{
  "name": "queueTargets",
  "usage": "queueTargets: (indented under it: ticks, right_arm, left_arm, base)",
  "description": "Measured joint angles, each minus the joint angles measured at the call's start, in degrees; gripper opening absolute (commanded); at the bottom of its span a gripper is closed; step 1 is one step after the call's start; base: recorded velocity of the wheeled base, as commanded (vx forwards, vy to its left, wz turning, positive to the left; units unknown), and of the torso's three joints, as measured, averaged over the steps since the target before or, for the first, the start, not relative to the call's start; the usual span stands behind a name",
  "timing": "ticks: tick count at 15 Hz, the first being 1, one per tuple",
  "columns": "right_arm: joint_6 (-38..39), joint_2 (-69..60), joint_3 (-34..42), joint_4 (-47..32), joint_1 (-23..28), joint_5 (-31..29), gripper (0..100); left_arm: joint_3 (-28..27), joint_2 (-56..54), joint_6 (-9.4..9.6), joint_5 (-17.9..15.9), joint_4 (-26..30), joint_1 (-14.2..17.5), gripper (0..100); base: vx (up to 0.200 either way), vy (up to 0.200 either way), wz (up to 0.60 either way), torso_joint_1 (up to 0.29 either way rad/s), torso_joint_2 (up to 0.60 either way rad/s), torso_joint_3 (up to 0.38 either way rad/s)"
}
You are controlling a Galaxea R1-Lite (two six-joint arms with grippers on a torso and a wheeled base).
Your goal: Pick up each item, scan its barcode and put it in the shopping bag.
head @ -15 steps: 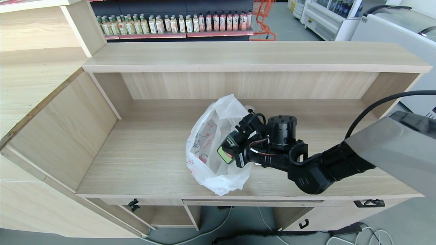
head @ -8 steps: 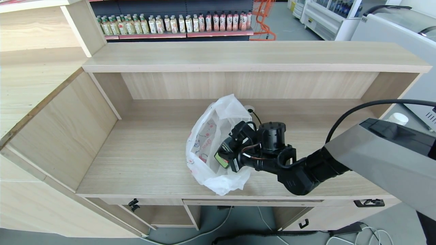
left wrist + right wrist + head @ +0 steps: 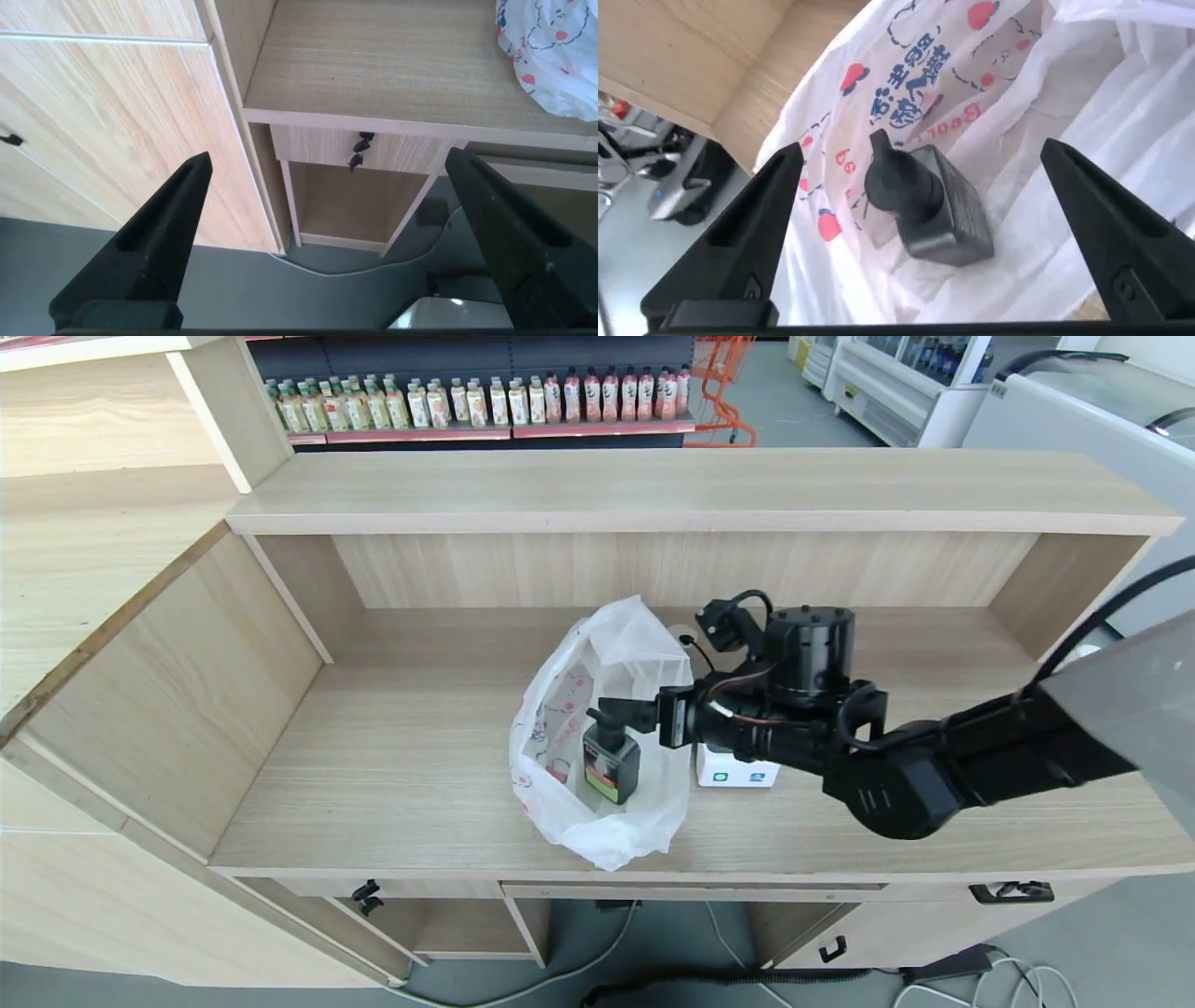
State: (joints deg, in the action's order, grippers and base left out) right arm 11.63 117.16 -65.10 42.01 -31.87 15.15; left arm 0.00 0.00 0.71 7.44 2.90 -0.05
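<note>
Bottle (image 3: 611, 761) bagged, item done
Bottle upright in bag (image 3: 551, 709), frame centre; right jaws spread close by it, left jaws spread too; white box (image 3: 738, 771) beside bag may remain

The white box (image 3: 738, 773) beside the shopping bag (image 3: 560, 709) is largely hidden under the right arm (image 3: 934, 775); its kind cannot be told. The pump bottle (image 3: 611, 761) inside has a label too small to make out. In the left wrist view the picture's corner cuts the shopping bag off, and the edge cuts off the finger bases of the left gripper (image 3: 329, 161). The drinks (image 3: 485, 401) on the far shelf (image 3: 485, 431) are too small to tell apart.
</note>
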Motion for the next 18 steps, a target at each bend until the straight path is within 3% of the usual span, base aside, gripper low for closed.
queueTargets:
  ticks: [4, 6, 9, 18]
  right_arm:
    - [7.44, -15.73, 11.65, -4.84, 3.56, -0.51, 100]
    - [1.01, -21.93, 16.97, -10.35, 7.73, -4.93, 100]
    - [-4.05, -27.22, 22.3, -11.43, 11.92, -11.0, 100]
    - [-3.89, -30.93, 26.87, -11.3, 13.08, -11.48, 100]
  left_arm:
    - [0.0, 0.0, 0.0, 0.02, -0.01, 0.0, 100]
    - [0.0, 0.0, 0.0, 0.02, 0.0, 0.02, 100]
    - [0.0, 0.0, -0.02, 0.0, -0.01, 0.0, 100]
    - [0.0, 0.0, 0.09, 0.0, -0.01, 0.0, 100]
  base:
    - [0.0, 0.0, 0.0, 0.0, 0.0, 0.0]
    - [0.0, 0.0, 0.0, 0.0, 0.0, 0.0]
    - [0.0, 0.0, 0.0, 0.0, 0.0, 0.0]
    - [0.0, -0.022, 0.0, 0.0, 0.0, 0.001]
